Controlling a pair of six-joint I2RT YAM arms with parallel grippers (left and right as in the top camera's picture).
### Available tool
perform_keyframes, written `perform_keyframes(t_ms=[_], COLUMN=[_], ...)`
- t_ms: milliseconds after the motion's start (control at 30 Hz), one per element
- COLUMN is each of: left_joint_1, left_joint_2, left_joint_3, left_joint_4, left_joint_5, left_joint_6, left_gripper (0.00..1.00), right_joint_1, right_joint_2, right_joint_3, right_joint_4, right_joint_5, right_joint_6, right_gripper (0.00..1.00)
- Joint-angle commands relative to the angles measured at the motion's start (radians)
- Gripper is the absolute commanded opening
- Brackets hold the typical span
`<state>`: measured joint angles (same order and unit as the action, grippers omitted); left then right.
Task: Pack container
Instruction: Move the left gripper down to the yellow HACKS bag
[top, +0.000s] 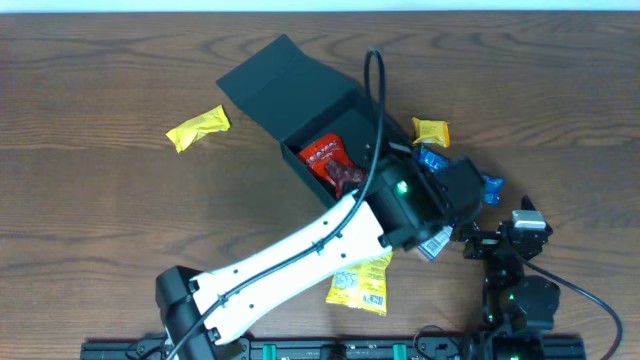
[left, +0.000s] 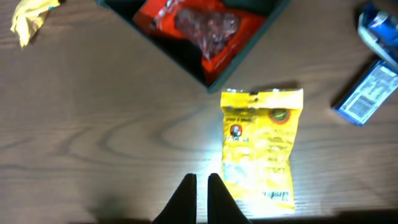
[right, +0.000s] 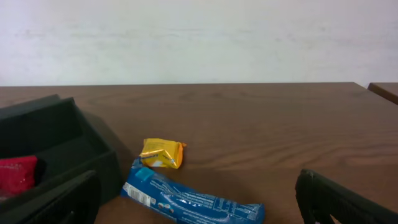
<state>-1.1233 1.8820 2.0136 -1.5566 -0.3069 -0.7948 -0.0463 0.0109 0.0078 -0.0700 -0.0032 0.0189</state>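
Note:
The container (top: 262, 82) lies open on the table with its flap lid thrown back to the upper left. A red snack packet (top: 331, 163) rests inside it. In the left wrist view my left gripper (left: 199, 186) is shut with nothing in it, hovering over bare wood just left of a yellow packet (left: 261, 143). The container's corner (left: 177, 59) and the red packet (left: 205, 28) lie beyond. From overhead the left arm (top: 300, 255) covers those fingers. My right gripper (right: 199, 208) is open, raised above the table and pointing nearly sideways, with a blue packet (right: 186, 200) in view ahead of it.
A crumpled yellow wrapper (top: 198, 127) lies left of the container. A small orange-yellow packet (top: 431, 131) and blue packets (top: 433, 160) sit to its right. The yellow packet (top: 362, 282) lies partly under the left arm. Another blue packet (left: 367, 93) lies to the right of it.

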Motion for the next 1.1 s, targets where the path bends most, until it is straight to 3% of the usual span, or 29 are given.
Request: perform_keyframes(t_ms=[0, 133, 300, 467, 600, 767, 1067], left_joint_1=[0.001, 0.000, 0.014, 0.069, 0.132, 0.241, 0.294], left_joint_2=[-0.003, -0.020, -0.147, -0.285, -0.319, -0.327, -0.410], left_joint_3=[0.014, -0.029, -0.282, -0.500, -0.628, -0.752, -0.877], left_joint_4=[-0.007, 0.034, 0.210, 0.381, 0.501, 0.516, 0.592], left_joint_5=[-0.015, -0.003, 0.086, 0.176, 0.332, 0.365, 0.507], left_joint_6=[-0.035, -0.004, 0.100, 0.124, 0.171, 0.154, 0.303], left_gripper=[0.10, 0.13, 0.20, 0.51, 0.98, 0.95, 0.95], right_joint_1=[0.008, 0.008, 0.008, 0.008, 0.008, 0.008, 0.008], right_joint_2=[-0.006, -0.006, -0.006, -0.006, -0.006, -0.006, -0.006], right_joint_3=[-0.002, -0.002, -0.002, -0.002, -0.002, -0.002, -0.002], right_joint_4=[-0.005, -0.005, -0.005, -0.005, -0.005, -0.005, -0.005], right_joint_5=[-0.001, -0.001, -0.001, -0.001, -0.001, -0.001, -0.001], right_joint_6=[0.014, 0.014, 0.014, 0.014, 0.014, 0.014, 0.014], right_gripper=[0.99, 0.99, 0.99, 0.99, 0.99, 0.99, 0.99])
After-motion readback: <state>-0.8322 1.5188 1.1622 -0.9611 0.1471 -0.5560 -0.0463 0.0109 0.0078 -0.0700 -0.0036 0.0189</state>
